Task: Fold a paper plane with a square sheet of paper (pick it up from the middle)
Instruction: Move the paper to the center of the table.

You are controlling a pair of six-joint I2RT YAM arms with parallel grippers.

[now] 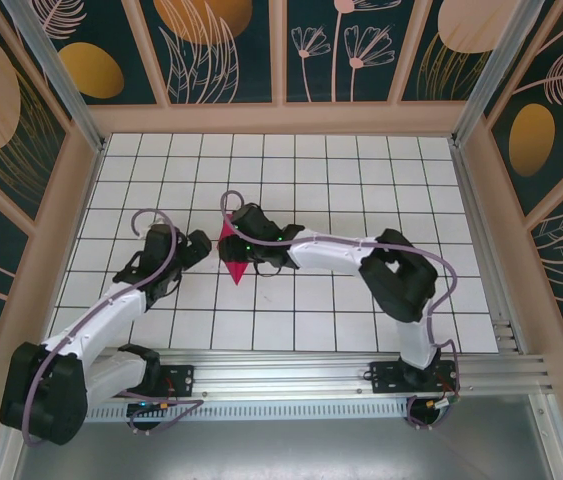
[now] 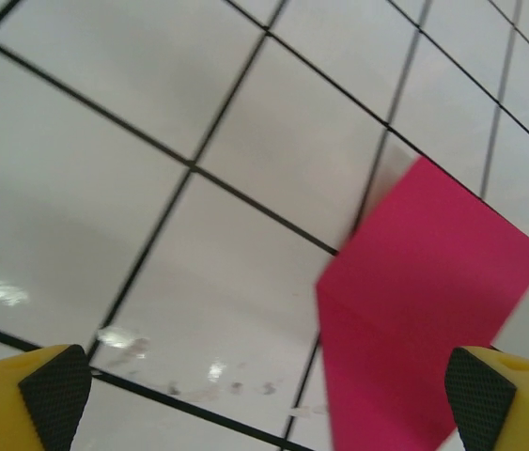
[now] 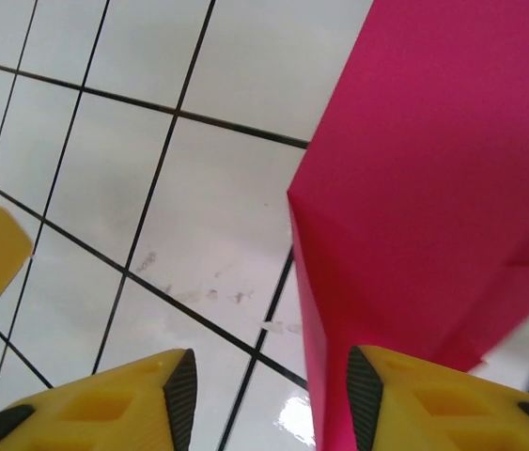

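Magenta paper plane [image 1: 233, 258] (part-folded, tip toward the arm bases) sits mid tiled table [image 1: 361, 180], btwn both grippers. Left gripper [image 2: 264, 390] gapes wide, paper just by its right finger. Right gripper [image 3: 269, 399] is narrower w/ a gap showing; paper's edge runs btwn its pads.

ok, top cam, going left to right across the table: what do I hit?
left claw → pink paper → right claw
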